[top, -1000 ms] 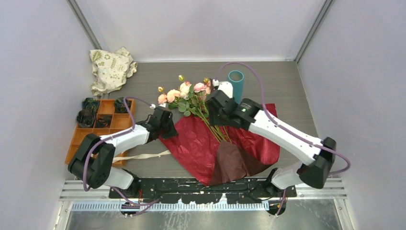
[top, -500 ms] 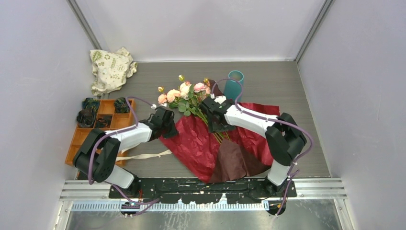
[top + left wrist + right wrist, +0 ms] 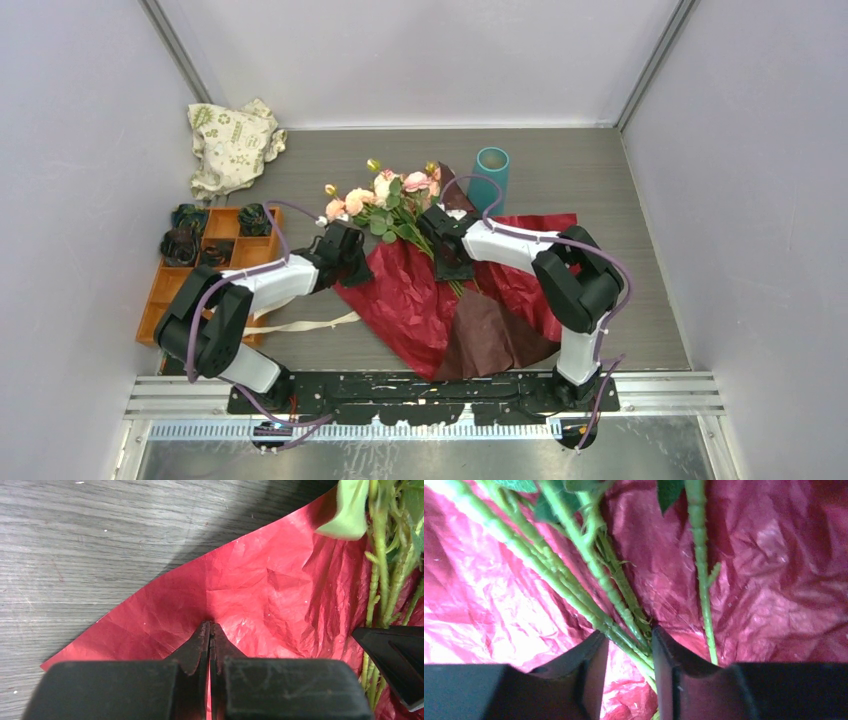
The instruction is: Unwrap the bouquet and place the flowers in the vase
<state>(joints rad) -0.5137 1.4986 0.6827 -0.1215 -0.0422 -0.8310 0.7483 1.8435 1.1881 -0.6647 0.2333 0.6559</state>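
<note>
Right gripper [image 3: 628, 655] had come down and half closed around the flowers [image 3: 385, 195] stems at 12 o'clock; left gripper [image 3: 210, 630] pinched the wrapping paper [image 3: 250, 595] shut, so lifting seemed next

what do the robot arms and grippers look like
Both arms are white shells with black joints, each trailed by a looping purple cable. The left gripper and right gripper have matte black, wedge-shaped fingers. Black bases bolt to a metal rail.

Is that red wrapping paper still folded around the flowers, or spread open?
Spread open: the paper lies flat on the table, with the flower stems lying bare on top.
</note>
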